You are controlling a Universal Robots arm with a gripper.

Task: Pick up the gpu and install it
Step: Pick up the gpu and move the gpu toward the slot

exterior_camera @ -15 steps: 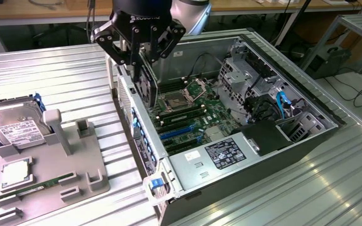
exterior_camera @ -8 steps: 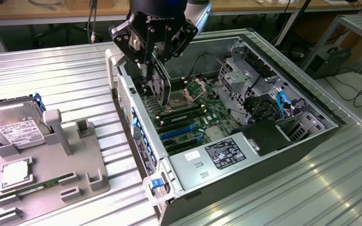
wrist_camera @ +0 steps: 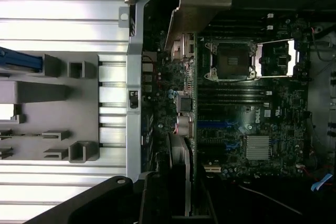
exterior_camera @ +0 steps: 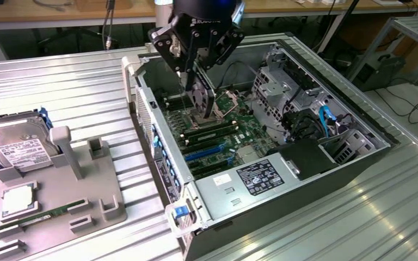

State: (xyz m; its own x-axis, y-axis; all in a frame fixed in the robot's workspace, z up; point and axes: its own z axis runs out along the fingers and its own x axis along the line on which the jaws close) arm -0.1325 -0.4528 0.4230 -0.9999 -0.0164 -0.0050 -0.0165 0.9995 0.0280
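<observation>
The end effector [exterior_camera: 200, 64] hangs over the open case [exterior_camera: 296, 217], its fingers drawn close together and pinching the upper edge of the gpu [exterior_camera: 207, 98]. The card hangs on edge beneath them, its lower end well above the motherboard [exterior_camera: 227, 138]. That attitude probably suits a slot that takes a card edge-first.

Toward the desk [exterior_camera: 71, 81] edge at the exterior view's left lies a grey holder [exterior_camera: 104, 217]. A hard drive [exterior_camera: 17, 144] leans in its far end and a memory stick [exterior_camera: 42, 216] lies in a groove nearer the desk's near edge. The holder's posts and pockets seem meant to keep each part where it can be gripped.

The case lies on its side, open side up, so the board can be reached from above. The gpu hangs high over the board, well short of the blue slots [exterior_camera: 203, 154] and not seated in any of them. The installing is not yet done.
</observation>
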